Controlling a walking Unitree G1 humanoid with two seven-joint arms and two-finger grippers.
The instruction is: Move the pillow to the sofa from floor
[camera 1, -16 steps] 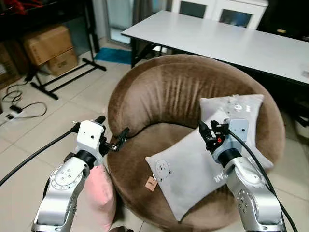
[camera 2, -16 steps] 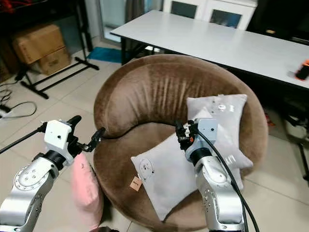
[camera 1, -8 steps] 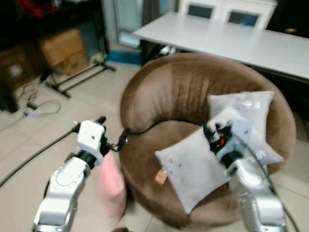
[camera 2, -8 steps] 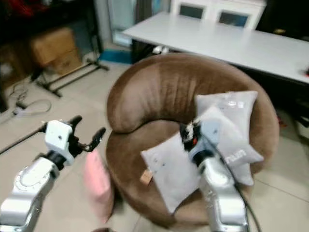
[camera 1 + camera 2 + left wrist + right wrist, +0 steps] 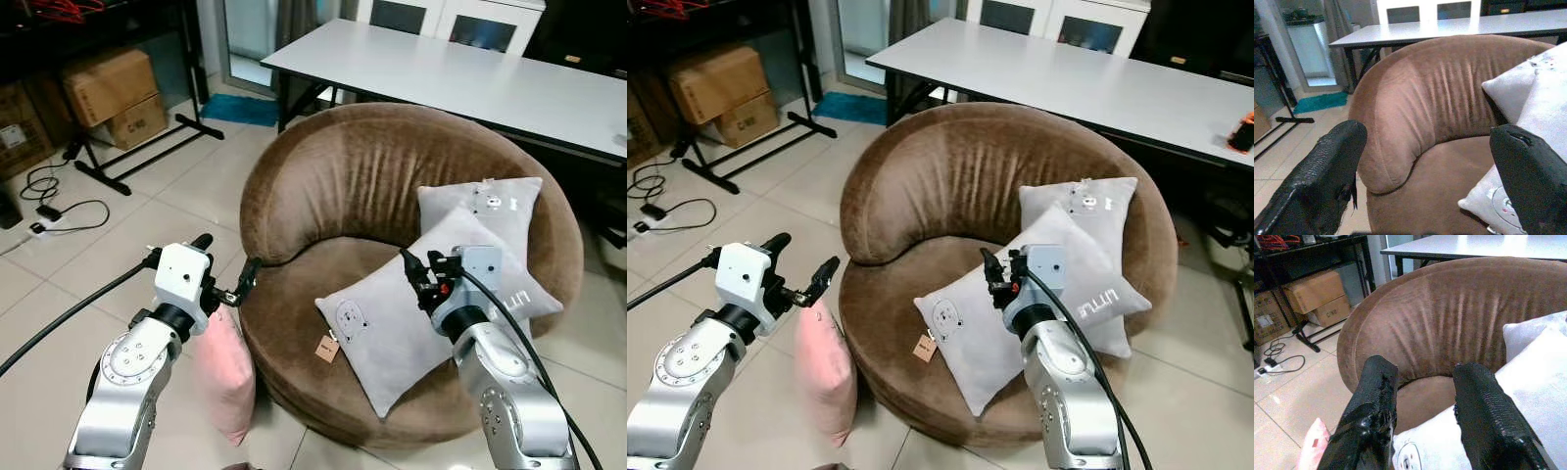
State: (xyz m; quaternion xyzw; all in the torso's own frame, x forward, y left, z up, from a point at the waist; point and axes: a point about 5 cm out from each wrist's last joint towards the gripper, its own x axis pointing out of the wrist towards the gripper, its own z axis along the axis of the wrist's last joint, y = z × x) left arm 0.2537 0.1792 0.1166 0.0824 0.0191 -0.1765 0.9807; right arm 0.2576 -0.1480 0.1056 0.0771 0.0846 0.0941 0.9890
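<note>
Right now my pink pillow [image 5: 225, 377] stands on edge on the tiled floor [image 5: 118, 235], leaning against the outer left side of the round brown sofa [image 5: 353, 186]. Nothing is gripping it.

My left gripper [image 5: 228, 281] hangs in the air just above the top of the pink pillow, beside the sofa's left rim, and its two black fingers [image 5: 1327, 171] are spread wide apart with nothing between them. My right gripper [image 5: 416, 274] hovers over the seat, just above the front grey cushion [image 5: 382, 328], and its fingers [image 5: 1374, 416] are parted too, empty.

On the seat I see the front grey cushion lying tilted, with a small round printed emblem near its lower left corner and a brown tag [image 5: 327, 349] hanging off its edge; I cannot read the tag. It also bears white lettering [image 5: 1099, 301] on its right part, too small for me to make out. A second grey cushion [image 5: 485, 206] leans against the backrest behind it, with small marks I cannot read.

Behind the sofa stands a long white table [image 5: 460, 73]. Off to the left, cardboard boxes [image 5: 108, 93] sit on the floor; one carries dark print that is illegible. A black cable [image 5: 59, 211] lies on the tiles.
</note>
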